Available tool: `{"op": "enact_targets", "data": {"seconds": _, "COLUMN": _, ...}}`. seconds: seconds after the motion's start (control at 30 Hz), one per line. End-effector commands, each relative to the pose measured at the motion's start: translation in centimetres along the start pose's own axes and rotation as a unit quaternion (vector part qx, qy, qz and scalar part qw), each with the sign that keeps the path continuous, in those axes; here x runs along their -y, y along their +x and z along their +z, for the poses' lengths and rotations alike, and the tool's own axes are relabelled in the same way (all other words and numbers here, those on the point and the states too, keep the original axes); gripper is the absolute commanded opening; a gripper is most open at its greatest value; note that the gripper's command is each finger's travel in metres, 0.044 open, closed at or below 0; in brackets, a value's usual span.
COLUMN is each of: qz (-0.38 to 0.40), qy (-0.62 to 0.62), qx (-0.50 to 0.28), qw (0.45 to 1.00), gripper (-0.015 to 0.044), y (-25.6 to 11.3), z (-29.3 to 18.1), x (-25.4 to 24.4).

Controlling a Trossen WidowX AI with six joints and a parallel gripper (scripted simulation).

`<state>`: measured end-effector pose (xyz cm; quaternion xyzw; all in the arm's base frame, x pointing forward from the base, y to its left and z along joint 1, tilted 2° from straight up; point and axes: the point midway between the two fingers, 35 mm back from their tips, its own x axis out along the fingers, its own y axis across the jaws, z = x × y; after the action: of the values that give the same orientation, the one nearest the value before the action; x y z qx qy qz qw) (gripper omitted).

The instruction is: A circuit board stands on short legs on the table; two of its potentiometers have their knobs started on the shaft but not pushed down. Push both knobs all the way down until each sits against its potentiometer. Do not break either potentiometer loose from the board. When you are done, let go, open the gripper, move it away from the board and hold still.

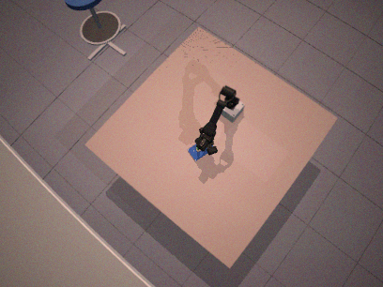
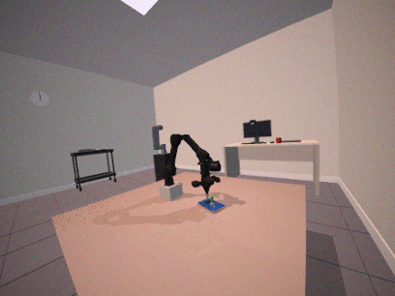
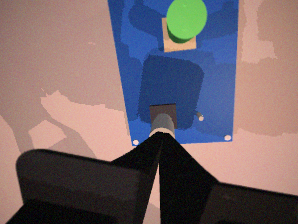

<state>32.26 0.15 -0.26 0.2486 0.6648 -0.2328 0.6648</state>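
A blue circuit board (image 3: pixel 180 70) lies on the pink table top. It also shows small in the top view (image 1: pixel 197 152) and the exterior view (image 2: pixel 211 206). A green knob (image 3: pixel 186 19) sits on a tan potentiometer at the far end of the board. A grey knob (image 3: pixel 162 124) sits on a dark potentiometer near the close edge. My gripper (image 3: pixel 162 138) is shut, with nothing between the fingers. Its closed fingertips are right at the grey knob, seemingly touching its top. The arm (image 1: pixel 213 122) reaches down over the board.
The arm's grey base block (image 1: pixel 233 111) stands on the table behind the board. Off the table are a stool (image 1: pixel 91 14), a black cart (image 2: pixel 93 166) and a desk with a monitor (image 2: pixel 271 145).
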Motion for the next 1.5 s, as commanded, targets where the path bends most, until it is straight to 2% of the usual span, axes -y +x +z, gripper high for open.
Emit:
{"op": "enact_targets", "data": {"seconds": 0.0, "qz": 0.000, "qy": -0.001, "qx": -0.003, "qw": 1.000, "gripper": 0.0000, "y": 1.08, "z": 0.01, "x": -0.12}}
{"op": "enact_targets", "data": {"seconds": 1.47, "qz": 0.000, "qy": -0.001, "qx": -0.003, "qw": 1.000, "gripper": 0.0000, "y": 1.31, "z": 0.01, "x": -0.12}}
